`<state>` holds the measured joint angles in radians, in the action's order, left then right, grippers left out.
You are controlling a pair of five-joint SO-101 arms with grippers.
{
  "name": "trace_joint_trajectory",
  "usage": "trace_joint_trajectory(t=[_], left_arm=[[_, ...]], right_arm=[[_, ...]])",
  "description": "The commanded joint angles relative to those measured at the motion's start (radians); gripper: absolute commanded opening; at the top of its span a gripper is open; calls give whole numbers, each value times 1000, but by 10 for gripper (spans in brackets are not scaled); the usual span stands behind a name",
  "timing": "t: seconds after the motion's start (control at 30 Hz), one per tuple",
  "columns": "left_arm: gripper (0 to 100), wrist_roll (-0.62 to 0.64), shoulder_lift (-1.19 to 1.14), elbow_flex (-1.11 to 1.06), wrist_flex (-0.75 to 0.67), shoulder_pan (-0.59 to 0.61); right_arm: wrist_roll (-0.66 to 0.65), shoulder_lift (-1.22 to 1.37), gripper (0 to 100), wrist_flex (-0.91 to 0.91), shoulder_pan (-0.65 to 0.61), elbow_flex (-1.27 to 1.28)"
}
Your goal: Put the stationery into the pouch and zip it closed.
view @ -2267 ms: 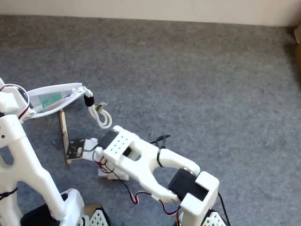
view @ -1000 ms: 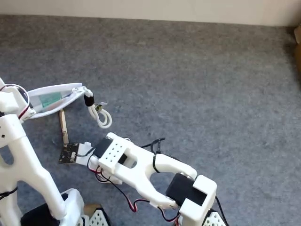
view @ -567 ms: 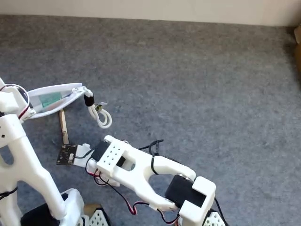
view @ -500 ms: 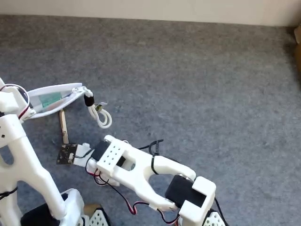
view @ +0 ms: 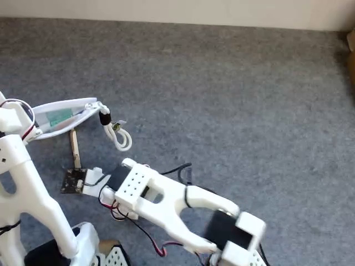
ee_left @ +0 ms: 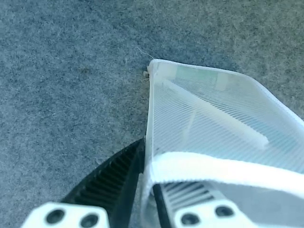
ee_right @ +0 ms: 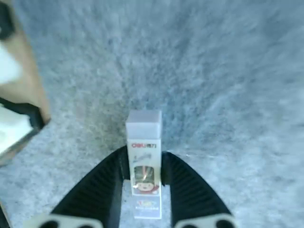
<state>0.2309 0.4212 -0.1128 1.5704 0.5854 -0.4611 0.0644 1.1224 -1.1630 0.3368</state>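
The eraser [ee_right: 144,127] is a small white block in a printed paper sleeve, its bare grey-white end sticking out past the fingertips of the right claw [ee_right: 144,154], whose black ribbed fingers press against its two long sides just above the counter [view: 249,111], a grey surface with a short carpet-like nap. Beside it lies a thin wooden stick [view: 74,148], flat on the nap, its far end close under the pouch [view: 61,117]. The pouch is a long, white, see-through mesh case with something green inside. The left claw [ee_left: 148,161] pinches its thick white edge between narrow jaws, holding it at the counter's left side. The high view gives the black zip pull [view: 104,117] at the pouch's end and the white cord loop [view: 123,139] hanging from it. The left wrist view adds the mesh's fine ribbing and a pale straight bar [ee_left: 213,116] inside.
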Motion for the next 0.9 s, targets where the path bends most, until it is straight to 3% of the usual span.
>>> trace_joint_trajectory(t=[0.0, 0.17, 0.33, 0.43, 0.7, 0.87], left_arm=[[7, 3, -10, -13, -21, 8], [7, 3, -10, -13, -23, 4], [7, 3, -10, -13, -23, 4], [7, 3, -10, -13, -23, 4], [7, 3, -10, -13, -23, 4], [7, 3, -10, -13, -23, 5]], right_arm=[[5, -194, 4, 1, 13, 5], [26, -369, 4, -2, 28, 68], [242, -507, 4, -79, 33, 74], [302, -562, 4, -156, 56, 74], [313, -657, 4, -384, 128, 65], [311, -674, 4, -674, 108, 64]])
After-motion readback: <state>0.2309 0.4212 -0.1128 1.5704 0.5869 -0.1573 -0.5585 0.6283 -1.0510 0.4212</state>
